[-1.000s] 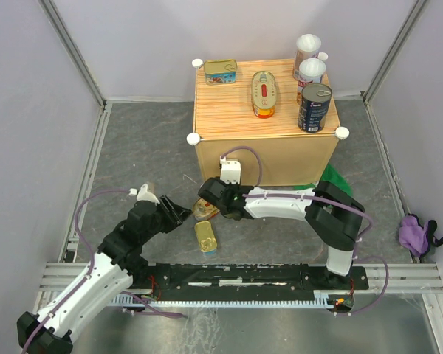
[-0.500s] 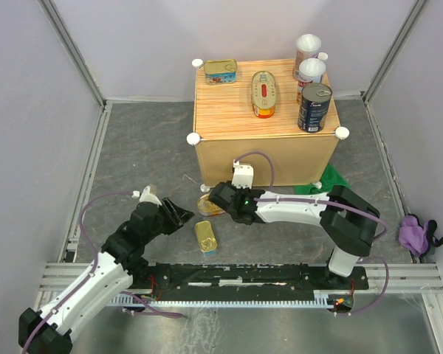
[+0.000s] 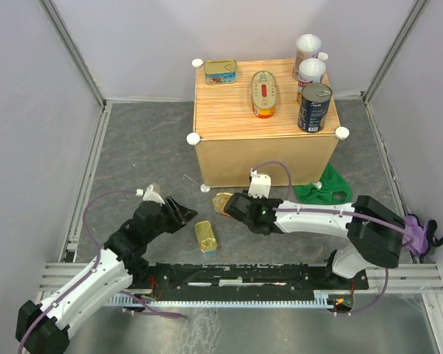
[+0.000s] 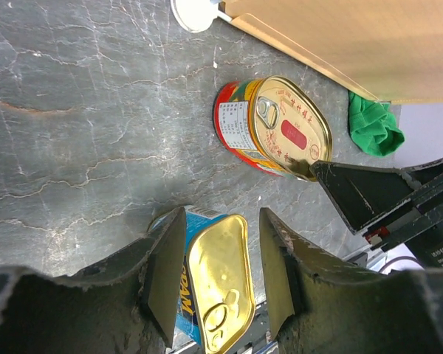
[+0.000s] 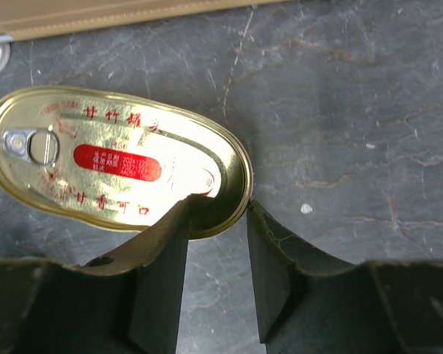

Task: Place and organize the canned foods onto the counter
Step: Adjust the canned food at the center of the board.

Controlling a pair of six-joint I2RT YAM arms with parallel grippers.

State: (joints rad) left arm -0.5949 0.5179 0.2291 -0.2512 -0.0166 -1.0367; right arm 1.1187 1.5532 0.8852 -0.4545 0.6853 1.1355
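Note:
The counter (image 3: 229, 110) bears a rectangular gold tin (image 3: 220, 71), an oval red-labelled tin (image 3: 263, 94), two white-lidded cylinders (image 3: 311, 74) and a dark blue cylinder (image 3: 314, 107). On the floor lie an oval gold tin (image 3: 223, 200) and a rectangular gold-lidded tin (image 3: 205, 237). My right gripper (image 3: 233, 206) is open. In the right wrist view its tips (image 5: 218, 206) meet the near end of the oval tin (image 5: 111, 162). My left gripper (image 3: 181, 214) is open, just left of the rectangular tin. That tin (image 4: 218, 284) shows between its fingers (image 4: 221, 215).
A green cloth (image 3: 321, 188) lies at the counter's right foot. A purple object (image 3: 413, 234) sits by the right rail. A white knob (image 4: 196, 11) marks the counter's near left foot. Metal rails run along the near edge.
My right arm has swung to the right, and the oval tin on the floor has shifted right with it. My left gripper has moved slightly right, toward the rectangular tin.

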